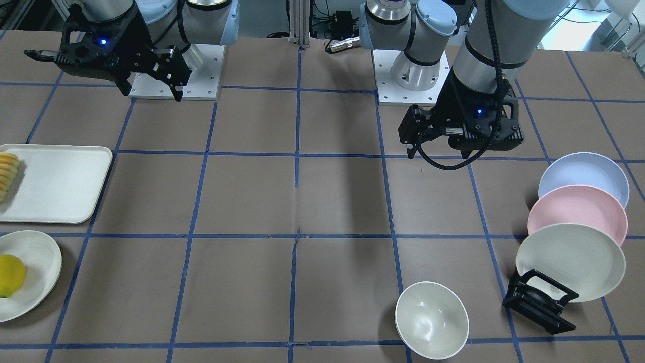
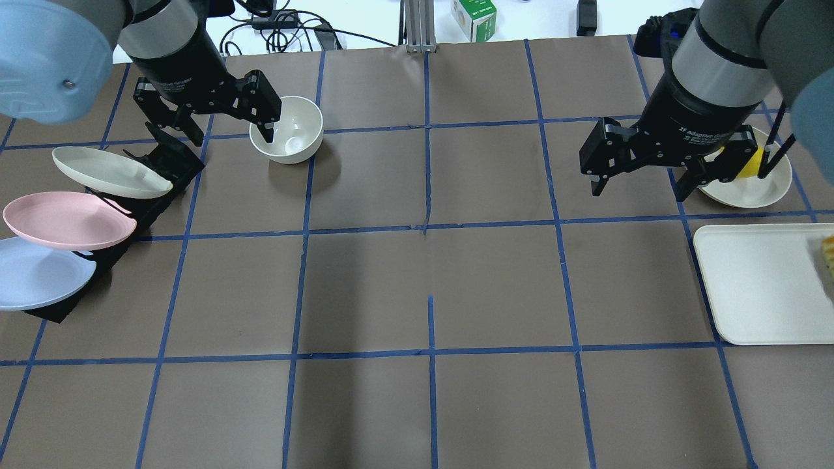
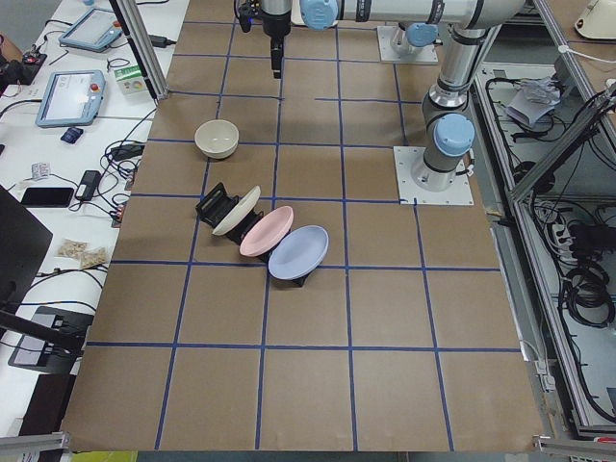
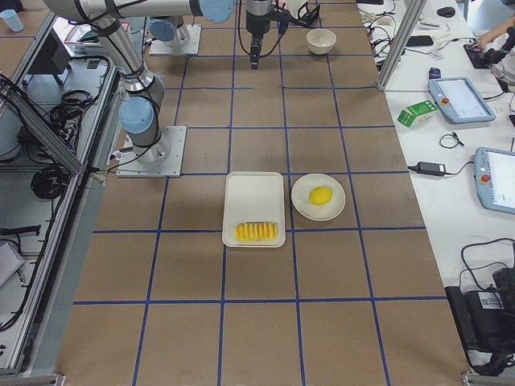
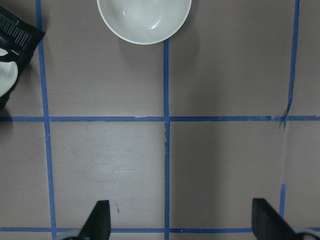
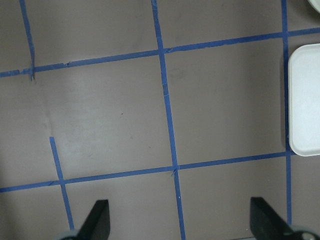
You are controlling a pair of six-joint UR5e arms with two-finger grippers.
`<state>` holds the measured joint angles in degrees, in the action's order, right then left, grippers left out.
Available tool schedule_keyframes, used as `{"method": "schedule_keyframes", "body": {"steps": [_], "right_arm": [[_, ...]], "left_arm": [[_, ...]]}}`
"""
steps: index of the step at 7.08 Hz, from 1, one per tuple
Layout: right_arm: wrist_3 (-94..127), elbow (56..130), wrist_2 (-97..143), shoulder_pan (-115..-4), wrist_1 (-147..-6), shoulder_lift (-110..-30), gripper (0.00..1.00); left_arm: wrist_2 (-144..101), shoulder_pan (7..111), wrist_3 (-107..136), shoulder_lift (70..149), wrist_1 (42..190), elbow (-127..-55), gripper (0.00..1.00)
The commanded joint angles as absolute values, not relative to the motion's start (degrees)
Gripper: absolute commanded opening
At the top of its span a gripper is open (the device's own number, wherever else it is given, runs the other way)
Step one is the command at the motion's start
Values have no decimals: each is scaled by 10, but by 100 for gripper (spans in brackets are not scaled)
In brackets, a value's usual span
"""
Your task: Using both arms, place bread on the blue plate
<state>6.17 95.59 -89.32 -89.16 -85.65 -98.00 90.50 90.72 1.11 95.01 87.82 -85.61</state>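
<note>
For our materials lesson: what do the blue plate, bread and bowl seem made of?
Blue plate: probably matte plastic; even colour, no glare.
Bread: likely toy plastic or foam; uniform ridged segments.
Bowl: glossy ceramic or hard plastic; bright highlights.

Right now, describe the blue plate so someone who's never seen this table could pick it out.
On the robot's left, a black rack holds three tilted plates in a row. The blue plate is the end one nearest the robot, beside the pink plate. It alone is pale lavender-blue; the far one is the cream plate.
</note>
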Motion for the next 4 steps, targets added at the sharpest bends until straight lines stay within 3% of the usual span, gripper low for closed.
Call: {"method": "schedule_keyframes", "body": {"steps": [1,4], "right_arm": [[62,956,-893,-891,-858,-980,100],[55,963,-893,-891,-859,-981,100]], "left_arm": [[904,907,11,949,876,-855,100],[904,902,9,937,875,-866,100]]}}
